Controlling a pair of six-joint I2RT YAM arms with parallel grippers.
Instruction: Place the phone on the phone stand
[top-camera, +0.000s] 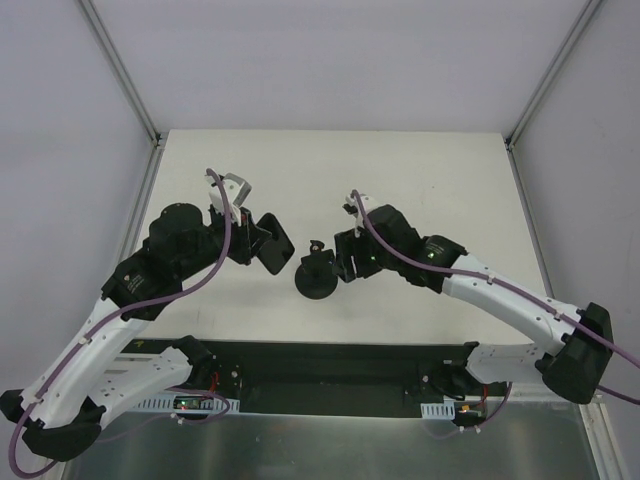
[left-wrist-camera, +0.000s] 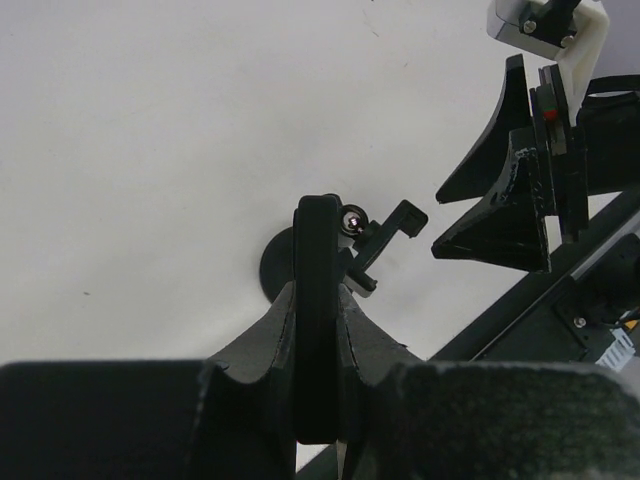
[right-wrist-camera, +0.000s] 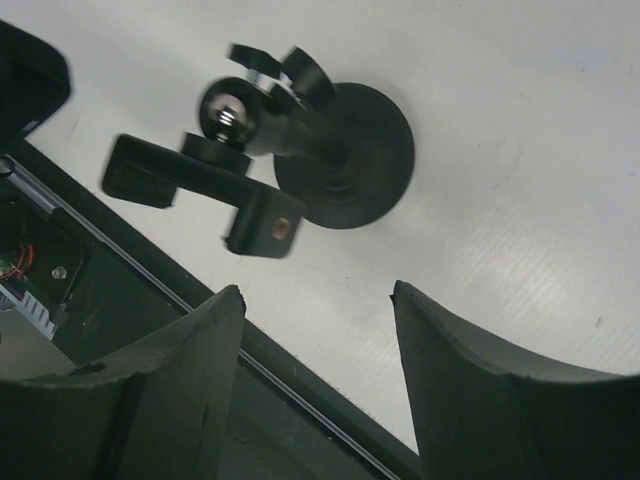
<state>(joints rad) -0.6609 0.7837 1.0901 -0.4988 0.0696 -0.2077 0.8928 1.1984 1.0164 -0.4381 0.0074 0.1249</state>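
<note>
The left arm (top-camera: 80, 350) bends up from the lower left of the frame toward the middle. The left gripper (left-wrist-camera: 318, 345) is squeezed tight on the phone (left-wrist-camera: 318, 250). The right arm (top-camera: 510, 305) reaches in from the lower right. The right gripper (right-wrist-camera: 318, 300) has its fingers (right-wrist-camera: 190, 350) apart, holding nothing.

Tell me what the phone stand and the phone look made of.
Phone stand: matte black, likely plastic, with a shiny ball joint that glints like metal and a brass-looking insert in the clamp. Phone: smooth black edge with soft sheen, plastic or coated metal; cannot tell which.
</note>
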